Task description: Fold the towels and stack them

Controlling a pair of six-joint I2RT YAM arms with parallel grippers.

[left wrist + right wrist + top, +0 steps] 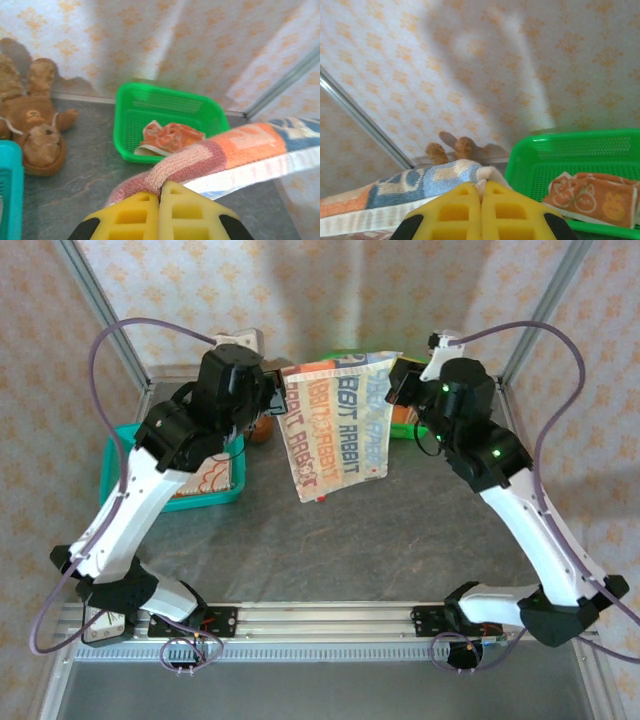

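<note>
A lettered towel [335,430] in orange, pink, blue and cream hangs spread above the middle of the table, held by its two top corners. My left gripper [280,400] is shut on the pink corner, and its yellow fingertips [161,187] pinch the towel's edge [225,150]. My right gripper [395,380] is shut on the cream corner, where it [481,186] clamps the towel's blue end [395,187]. An orange towel [172,136] lies crumpled in the green basket [165,100], and its rabbit print [595,197] shows from the right wrist. Another towel [215,475] lies in the teal tray [120,445].
A brown teddy bear [37,135] lies at the back wall, left of the green basket [560,150]. The teal tray sits at the table's left side. Patterned walls and metal frame posts close in the back and sides. Dark grey table [330,550] lies below the hanging towel.
</note>
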